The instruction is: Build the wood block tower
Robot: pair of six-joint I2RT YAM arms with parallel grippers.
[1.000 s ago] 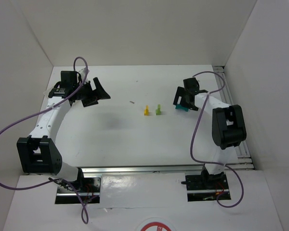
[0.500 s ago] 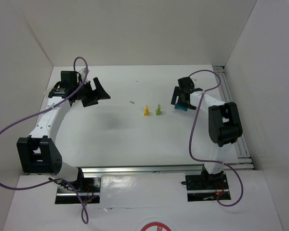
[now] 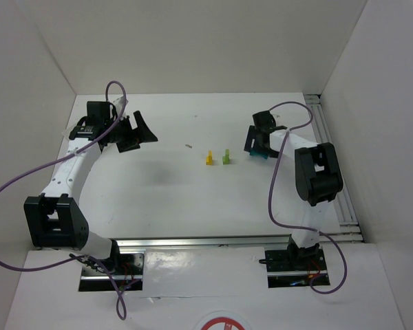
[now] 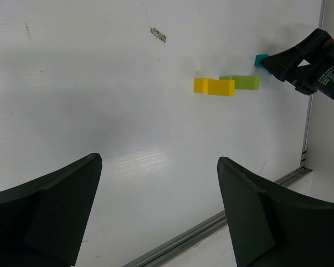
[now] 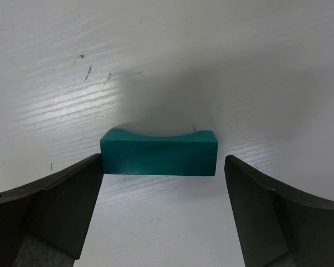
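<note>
Teal arch [image 5: 158, 151] lies between right tool's [image 5: 162, 167] spread jaws.

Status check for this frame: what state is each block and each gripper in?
Yellow block: standing on the table, nothing on it.
Light green block: standing beside the yellow one, a gap between them, top bare.
Teal arch: lying on the table, not clamped.
Left gripper: open, empty.
Right gripper: open, straddling the teal arch.
</note>
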